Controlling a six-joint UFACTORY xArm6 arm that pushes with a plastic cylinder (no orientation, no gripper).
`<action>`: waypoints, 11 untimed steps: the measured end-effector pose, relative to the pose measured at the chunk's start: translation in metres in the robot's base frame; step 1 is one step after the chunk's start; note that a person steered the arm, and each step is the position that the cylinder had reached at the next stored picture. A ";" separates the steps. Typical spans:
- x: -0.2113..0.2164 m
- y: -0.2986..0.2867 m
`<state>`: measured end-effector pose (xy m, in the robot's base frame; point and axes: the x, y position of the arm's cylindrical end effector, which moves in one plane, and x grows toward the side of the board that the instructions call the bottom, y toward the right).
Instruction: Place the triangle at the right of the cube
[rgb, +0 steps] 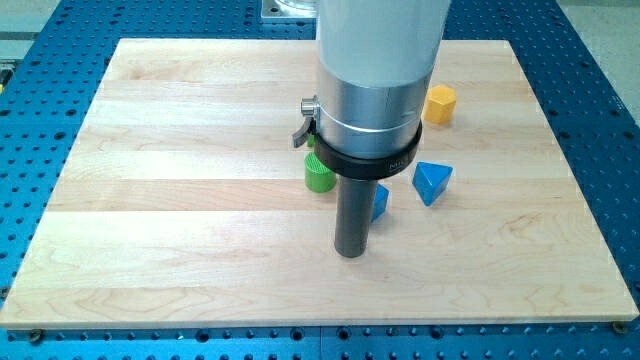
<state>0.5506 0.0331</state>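
The arm carries no jaws, only a dark rod, so there is nothing to stand apart or together. My tip (350, 254) rests on the wooden bench (150, 200). The blue triangle (432, 182) lies up and to the view's right of my tip, apart from it. A second blue block (380, 202), half hidden, sits just beside the rod; it may be the cube. The green cylinder (319, 173) and yellow block (439, 103) stand farther up. If so, the triangle already lies right of it, perhaps needing only a nudge closer.
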 end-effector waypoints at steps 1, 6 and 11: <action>0.003 0.060; -0.137 0.132; -0.097 0.134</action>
